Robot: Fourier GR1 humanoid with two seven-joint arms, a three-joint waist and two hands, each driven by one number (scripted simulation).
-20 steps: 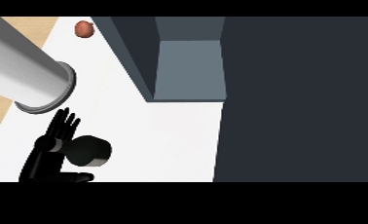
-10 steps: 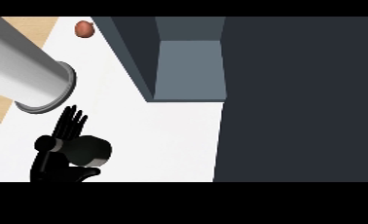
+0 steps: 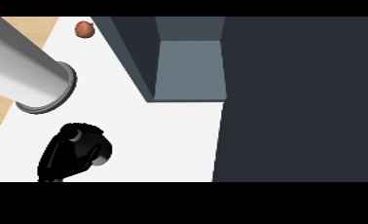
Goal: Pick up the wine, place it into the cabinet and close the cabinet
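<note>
Step in hand looks like grasp-and-lift: L hand (image 3: 61, 156) has its fingers curled round the wine (image 3: 99, 150), low on the counter (image 3: 165, 135) at the view's lower left. So lift it straight, keep it upright, then carry it toward the cabinet (image 3: 135, 47) – clearing the near wall. Wine from above: dark, glossy, round w/ a grey edge, mostly hidden by fingers; R hand not in view.
</note>
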